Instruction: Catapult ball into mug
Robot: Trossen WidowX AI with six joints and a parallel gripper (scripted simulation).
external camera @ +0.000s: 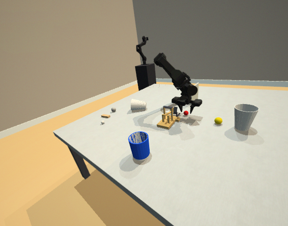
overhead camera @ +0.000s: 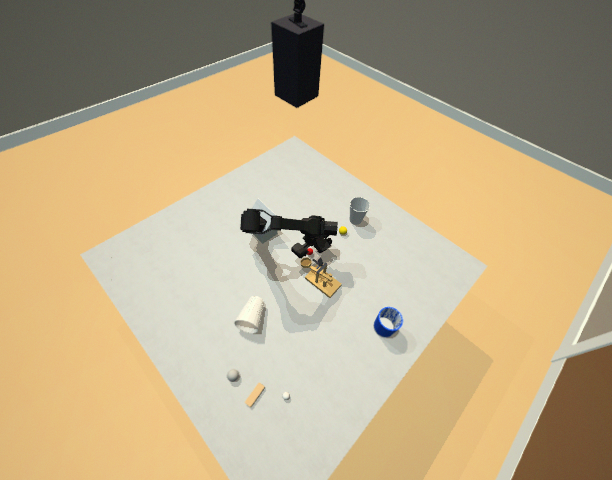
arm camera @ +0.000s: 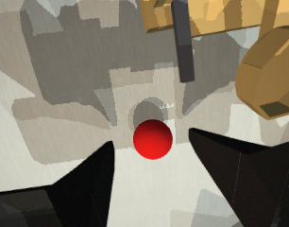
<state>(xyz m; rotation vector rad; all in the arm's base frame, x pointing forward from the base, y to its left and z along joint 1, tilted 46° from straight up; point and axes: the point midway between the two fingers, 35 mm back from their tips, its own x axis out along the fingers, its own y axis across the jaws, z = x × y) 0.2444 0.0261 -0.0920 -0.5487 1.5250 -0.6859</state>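
Note:
The red ball (overhead camera: 310,251) (external camera: 185,112) (arm camera: 152,139) rests on the table beside the catapult's cup. My gripper (overhead camera: 311,246) (external camera: 186,112) (arm camera: 151,139) is open and points down, just above the table. In the wrist view the ball shows between the fingertips, with a gap on each side. The wooden catapult (overhead camera: 331,289) (external camera: 164,125) (arm camera: 206,19) stands close by, and its round cup (overhead camera: 306,262) (arm camera: 258,76) looks empty. The blue mug (overhead camera: 384,329) (external camera: 140,149) stands upright, beyond the catapult's end opposite the cup.
A yellow ball (overhead camera: 343,230) (external camera: 218,120) and an upright grey cup (overhead camera: 358,212) (external camera: 244,119) stand on the gripper's other side. A white cup (overhead camera: 251,314) (external camera: 138,105) lies on its side. Farther off lie a grey ball (overhead camera: 233,375), a wooden block (overhead camera: 254,395) and a white ball (overhead camera: 285,395).

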